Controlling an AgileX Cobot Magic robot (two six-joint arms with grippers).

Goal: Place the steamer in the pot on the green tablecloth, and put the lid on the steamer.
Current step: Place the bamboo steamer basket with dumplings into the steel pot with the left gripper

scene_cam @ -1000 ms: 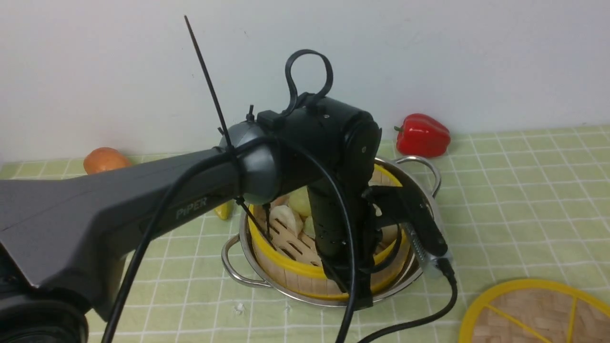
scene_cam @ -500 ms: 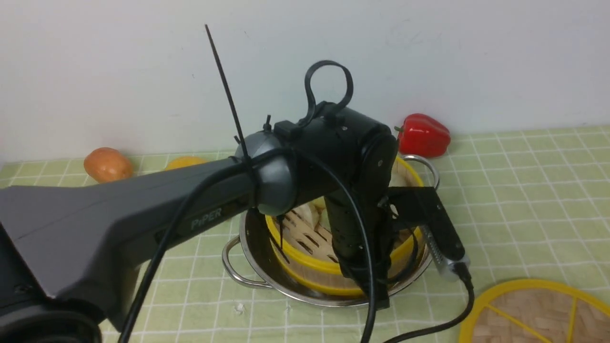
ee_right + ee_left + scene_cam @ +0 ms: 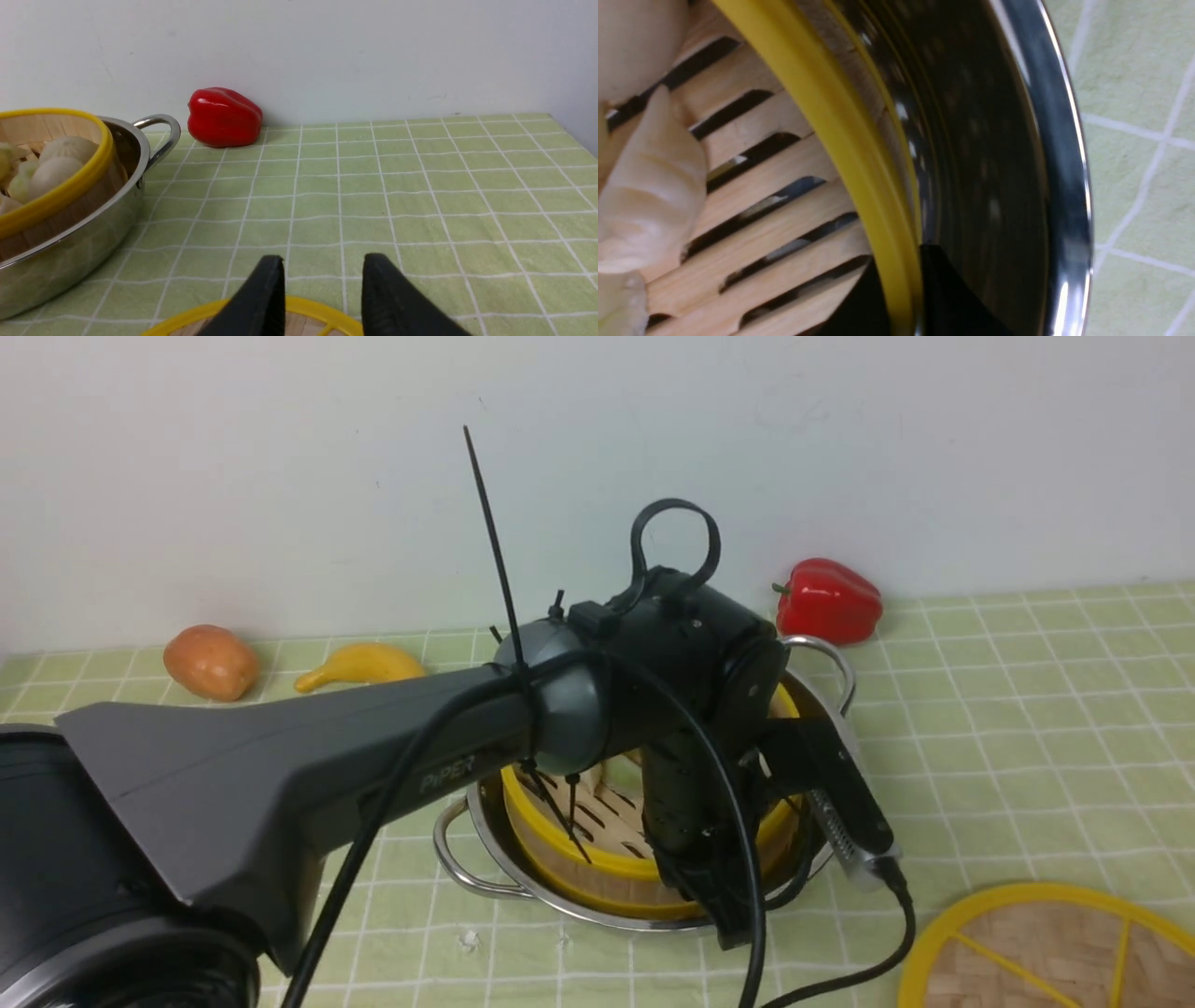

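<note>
Behind the tabletop a plain white wall is seen, and the tabletop is covered by the green tablecloth (image 3: 1027, 709). Near its middle the pot (image 3: 523, 896) is set, and the steamer (image 3: 597, 868) is held inside it, with pale dumplings (image 3: 56, 163) carried on its slatted floor. The steamer's yellow rim is clamped by the left gripper (image 3: 902, 284), one jaw inside the basket and one in the gap against the pot's wall. Whether the basket is seated flat cannot be told.

The lid (image 3: 1046, 952) is laid flat at the front right edge, well apart from the pot. The right gripper (image 3: 322, 280) is hung well above the lid's near rim with its jaws apart and nothing between them. The right arm is judged the nearer one for the lid, which would have to be carried left toward the steamer. A red pepper (image 3: 829, 600) is placed at the back edge, beyond the pot.
</note>
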